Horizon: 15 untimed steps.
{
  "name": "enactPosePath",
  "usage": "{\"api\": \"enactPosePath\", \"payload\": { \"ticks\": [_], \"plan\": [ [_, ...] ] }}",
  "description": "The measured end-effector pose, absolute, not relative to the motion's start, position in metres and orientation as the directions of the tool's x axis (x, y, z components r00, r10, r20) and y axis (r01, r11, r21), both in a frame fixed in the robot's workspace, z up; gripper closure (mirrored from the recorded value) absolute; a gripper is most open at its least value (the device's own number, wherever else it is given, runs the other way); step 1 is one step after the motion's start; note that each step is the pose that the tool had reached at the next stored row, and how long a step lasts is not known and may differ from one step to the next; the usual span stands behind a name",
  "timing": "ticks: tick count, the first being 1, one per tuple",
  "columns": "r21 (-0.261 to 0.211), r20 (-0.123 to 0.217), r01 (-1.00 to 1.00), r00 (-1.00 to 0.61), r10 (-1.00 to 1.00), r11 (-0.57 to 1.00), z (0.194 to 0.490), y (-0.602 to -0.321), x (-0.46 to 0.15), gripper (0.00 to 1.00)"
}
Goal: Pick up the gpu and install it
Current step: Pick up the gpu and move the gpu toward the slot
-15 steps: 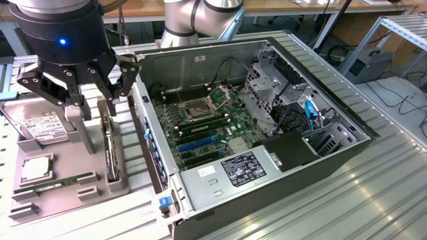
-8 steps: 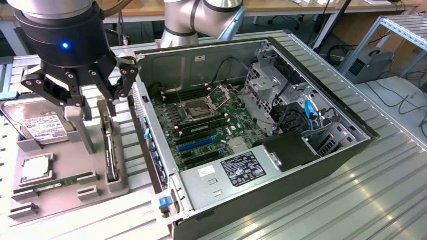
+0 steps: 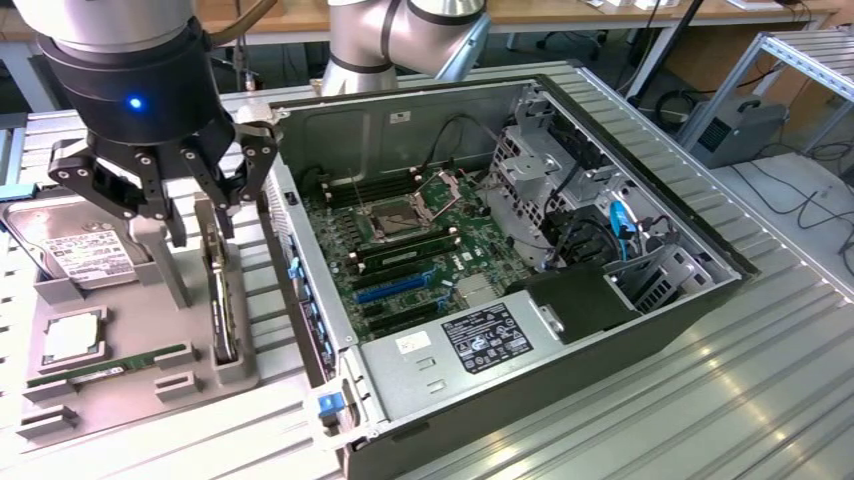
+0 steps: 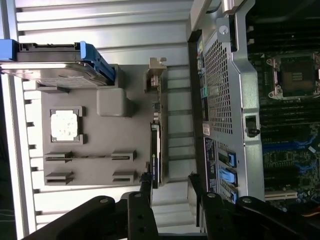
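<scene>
We logged one hand (image 3: 200, 262), released, jaws apart, over the one gpu (image 3: 224, 300) standing on edge in the tray (image 3: 140, 325). Tray also held one hard drive (image 3: 80, 250), one RAM stick (image 3: 114, 362).

One gpu (image 3: 223, 300), one hard drive (image 3: 80, 252), one processor chip (image 3: 74, 338), one RAM stick (image 3: 114, 365) — one computer case (image 3: 400, 115).

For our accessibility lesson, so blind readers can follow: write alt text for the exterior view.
A robot arm's black jaws hang open over a thin dark graphics card standing on edge in a grey holder tray; an open black computer case lies to the exterior view's right.
</scene>
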<state>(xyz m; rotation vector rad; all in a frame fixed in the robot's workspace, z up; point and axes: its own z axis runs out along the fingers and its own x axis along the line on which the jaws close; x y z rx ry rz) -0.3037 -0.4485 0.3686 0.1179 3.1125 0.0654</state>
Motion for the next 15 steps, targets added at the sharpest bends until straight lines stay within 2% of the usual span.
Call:
{"api": "enactPosePath", "payload": {
  "ticks": [15],
  "plan": [
    [0.043, -0.025, 0.075, -0.997, 0.076, 0.996, 0.352, -0.448, -0.304, 0.58]
  ]
}}
